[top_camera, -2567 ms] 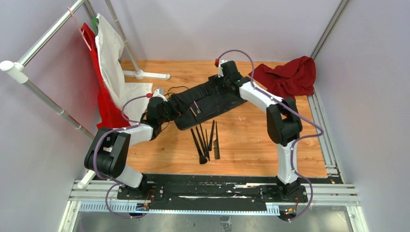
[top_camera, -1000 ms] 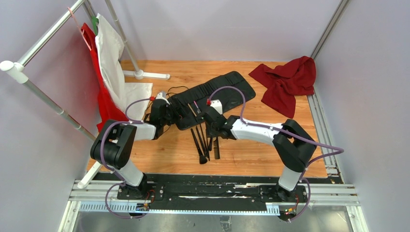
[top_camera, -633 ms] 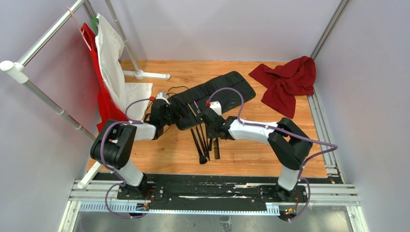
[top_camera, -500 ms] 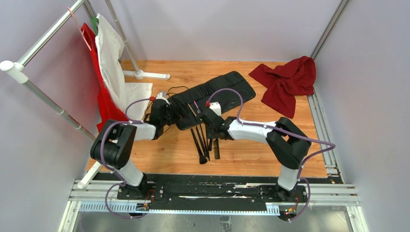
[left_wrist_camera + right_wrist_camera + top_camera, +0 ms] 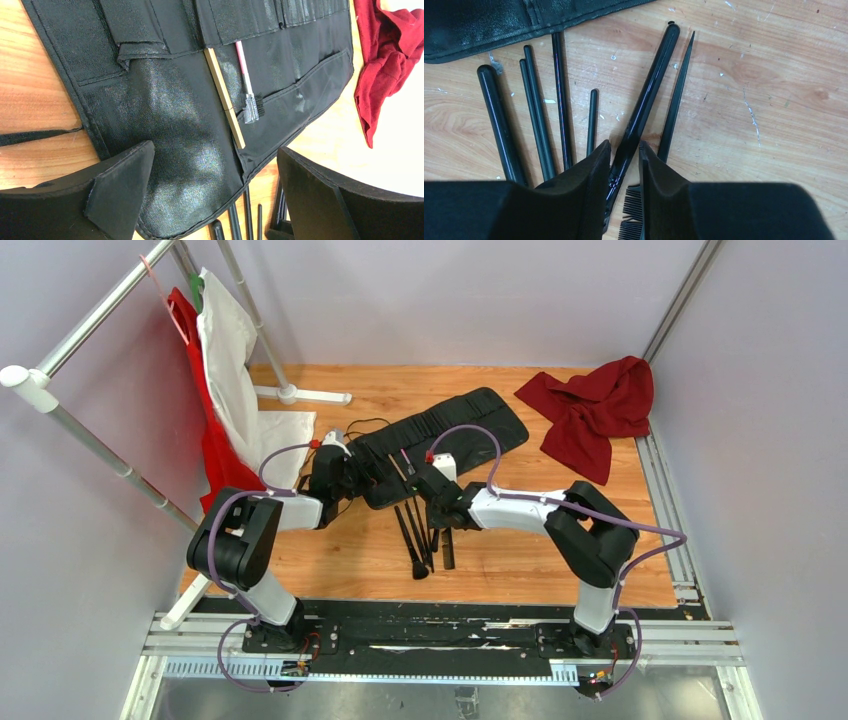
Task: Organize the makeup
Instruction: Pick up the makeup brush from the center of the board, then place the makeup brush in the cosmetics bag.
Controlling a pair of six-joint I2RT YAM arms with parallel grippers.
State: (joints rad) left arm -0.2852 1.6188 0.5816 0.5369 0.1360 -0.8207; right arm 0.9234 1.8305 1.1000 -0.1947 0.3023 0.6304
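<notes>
Several black makeup brushes (image 5: 415, 535) and a thin black comb (image 5: 447, 540) lie loose on the wooden table below the roll-up case (image 5: 470, 425). My right gripper (image 5: 625, 150) is down over them. Its jaws stand narrowly open on either side of the thickest black brush handle (image 5: 649, 90), which still rests on the wood, with the comb's teeth (image 5: 631, 215) just beside it. My left gripper (image 5: 215, 195) hangs wide open over the case's near end (image 5: 175, 125) and holds nothing. A tan-handled brush (image 5: 222, 95) and a pink-handled brow comb (image 5: 245, 75) sit in the case's slots.
A red cloth (image 5: 595, 405) lies at the back right. A metal rack (image 5: 100, 310) with white and red fabric (image 5: 225, 370) stands on the left, its foot (image 5: 300, 395) on the table. The case's edge (image 5: 484, 25) lies just beyond the brush tips.
The right arm came from the case's far end down to the loose brushes. Over the last second its jaws narrowed round the thick brush handle. The left arm stayed still.
</notes>
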